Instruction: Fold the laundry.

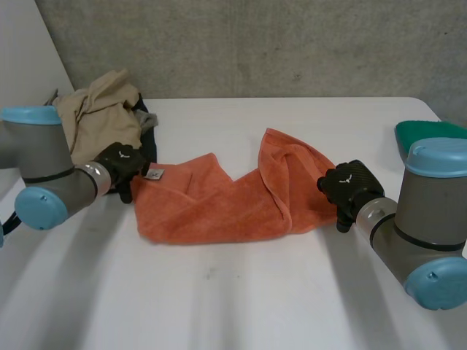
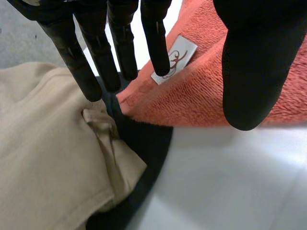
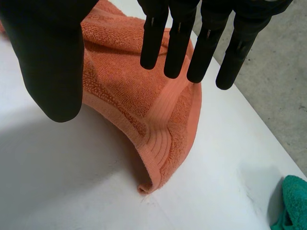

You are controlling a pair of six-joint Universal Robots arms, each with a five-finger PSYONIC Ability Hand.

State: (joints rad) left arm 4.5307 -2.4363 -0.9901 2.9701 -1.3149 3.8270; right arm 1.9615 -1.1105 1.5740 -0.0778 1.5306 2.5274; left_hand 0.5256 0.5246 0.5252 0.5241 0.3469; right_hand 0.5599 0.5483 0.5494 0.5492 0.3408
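Near room: the bare table (image 1: 233,299) in front of the towel (image 1: 219,200) leaves you free space to fold into
Right hand (image 1: 350,186): fingers straight, thumb apart, holding nothing, poised over the towel's right corner
Left hand (image 1: 122,166): also spread and empty, over the left corner by the label (image 2: 175,58)
Towel: orange, mid-table, rumpled, right end doubled over itself
Risk: your left grab may catch the dark cloth (image 2: 144,143) or beige garment (image 1: 102,113) just beside that corner and drag the pile
Far edge: the green cloth (image 1: 430,133) sits at the right rim, well apart
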